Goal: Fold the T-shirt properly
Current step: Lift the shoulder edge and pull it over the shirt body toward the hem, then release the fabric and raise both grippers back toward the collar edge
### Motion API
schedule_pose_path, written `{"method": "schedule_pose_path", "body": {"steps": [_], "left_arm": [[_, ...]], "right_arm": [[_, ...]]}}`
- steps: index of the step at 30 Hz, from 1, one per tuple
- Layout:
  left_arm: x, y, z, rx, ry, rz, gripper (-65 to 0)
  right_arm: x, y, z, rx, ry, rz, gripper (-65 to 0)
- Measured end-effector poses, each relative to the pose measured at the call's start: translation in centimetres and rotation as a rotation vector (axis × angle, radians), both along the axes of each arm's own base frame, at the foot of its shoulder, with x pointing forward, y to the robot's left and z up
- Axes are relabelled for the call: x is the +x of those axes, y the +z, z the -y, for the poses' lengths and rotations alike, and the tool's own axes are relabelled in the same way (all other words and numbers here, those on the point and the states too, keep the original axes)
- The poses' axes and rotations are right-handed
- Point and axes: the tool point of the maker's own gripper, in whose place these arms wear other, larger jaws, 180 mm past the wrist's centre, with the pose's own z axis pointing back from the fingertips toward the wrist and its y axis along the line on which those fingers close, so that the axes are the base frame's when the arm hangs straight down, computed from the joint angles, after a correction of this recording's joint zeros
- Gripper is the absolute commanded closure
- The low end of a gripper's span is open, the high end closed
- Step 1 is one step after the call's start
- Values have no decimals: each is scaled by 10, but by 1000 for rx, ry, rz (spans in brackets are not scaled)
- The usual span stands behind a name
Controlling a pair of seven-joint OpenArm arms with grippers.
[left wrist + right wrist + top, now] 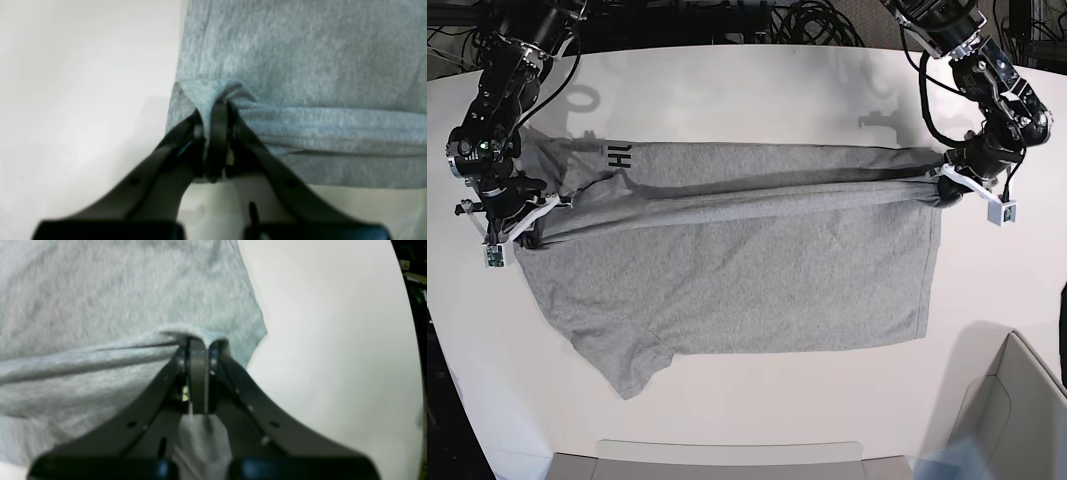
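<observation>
Grey T-shirt (747, 270) spread on table (727, 90). Left hand (944, 186) at 3 o'clock, right hand (527, 222) at 9, both clamped on far edge, mid-fold. Next: carry it evenly toward 6.

The left arm reaches in from the top right of the base view, its black jointed links bent downward at the wrist, and its black two-fingered left gripper (217, 133) has its jaws pressed together, pinching a bunched edge of the heather-grey cotton T-shirt (747, 270). The right arm comes in from the top left of that view, folded the same way, with its black two-fingered right gripper (198, 373) likewise clamped on a gathered fold of the same cloth.
</observation>
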Motion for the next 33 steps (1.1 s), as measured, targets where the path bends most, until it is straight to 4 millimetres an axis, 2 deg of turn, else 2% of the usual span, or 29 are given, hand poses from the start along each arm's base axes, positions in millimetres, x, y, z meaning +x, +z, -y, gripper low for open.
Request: {"method": "schedule_pose_path", "body": {"steps": [2, 6, 9, 11, 17, 22, 29, 31, 33], "left_arm": [[5, 1, -1, 7, 2, 1, 0], [14, 8, -2, 6, 7, 27, 0], [23, 15, -3, 13, 8, 45, 0], [30, 13, 0, 13, -2, 37, 0], [48, -15, 24, -32, -45, 40, 0], [52, -14, 23, -24, -41, 68, 0], [52, -15, 21, -7, -44, 59, 0], [53, -15, 22, -8, -44, 60, -3], [55, -13, 21, -3, -43, 65, -43]], "right_arm": [[4, -2, 0, 13, 2, 29, 0], [7, -25, 5, 49, -10, -16, 0], [19, -26, 3, 57, 3, 1, 0], [26, -26, -1, 76, 11, 34, 0], [33, -39, 4, 107, -10, 9, 0], [35, -52, 9, 128, -27, -18, 0], [40, -55, 13, 138, -32, 2, 0], [43, -52, 13, 139, -30, 14, -59], [44, -50, 13, 138, -30, 19, -128]]}}
